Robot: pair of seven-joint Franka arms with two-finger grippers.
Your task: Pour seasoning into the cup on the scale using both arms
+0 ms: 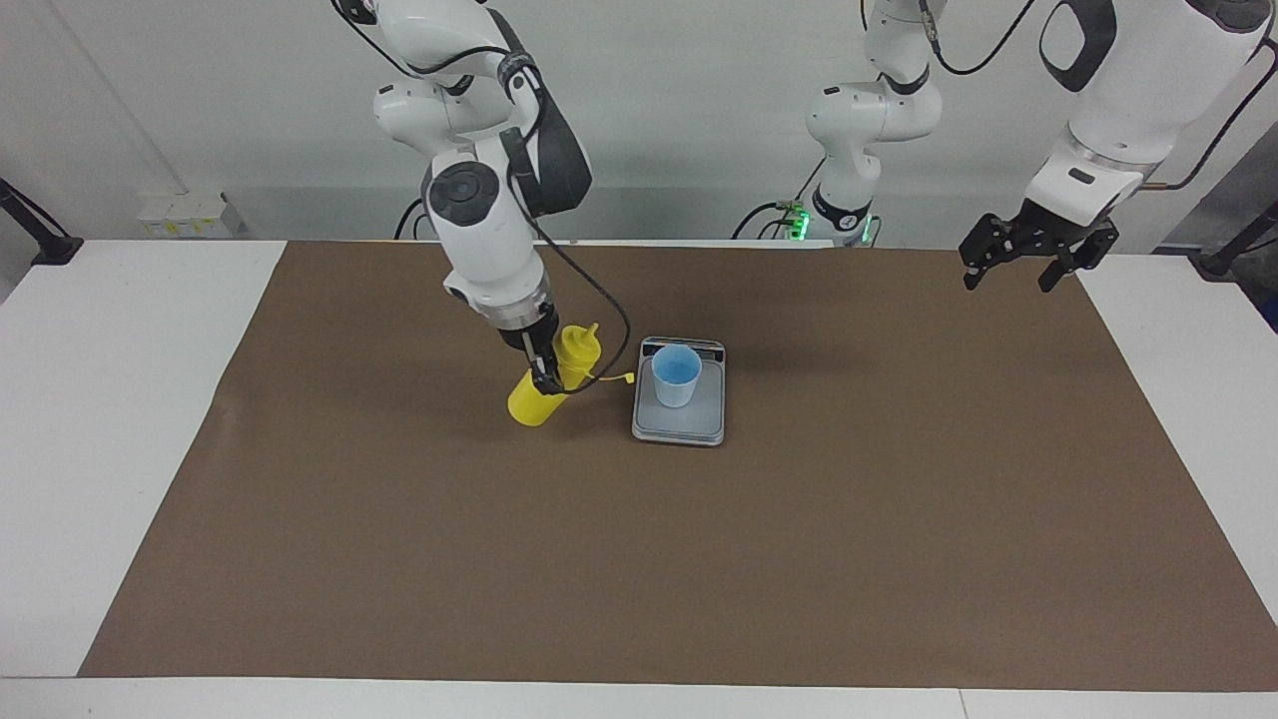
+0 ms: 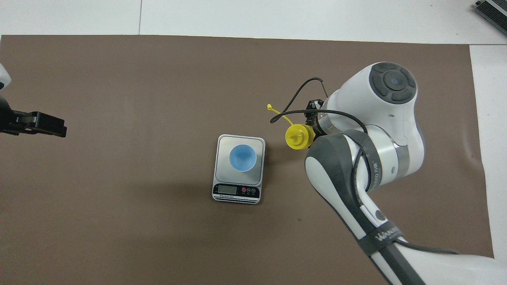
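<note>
The yellow seasoning bottle (image 1: 539, 397) (image 2: 298, 137) is tilted, its nozzle leaning toward the scale. My right gripper (image 1: 545, 371) is shut on its body and holds it over the mat just beside the scale, toward the right arm's end. In the overhead view the arm hides most of that gripper (image 2: 313, 120). A small yellow cap tether (image 1: 621, 378) (image 2: 270, 107) dangles from the bottle's top. The light blue cup (image 1: 676, 375) (image 2: 242, 157) stands upright on the grey scale (image 1: 679, 427) (image 2: 236, 192). My left gripper (image 1: 1006, 282) (image 2: 49, 125) waits open in the air over the mat's edge at the left arm's end.
A brown mat (image 1: 639, 559) (image 2: 158, 237) covers most of the white table (image 1: 100, 399). A black cable (image 1: 599, 300) loops from the right wrist past the bottle. A black stand's foot (image 1: 45, 245) sits at the table's corner by the right arm.
</note>
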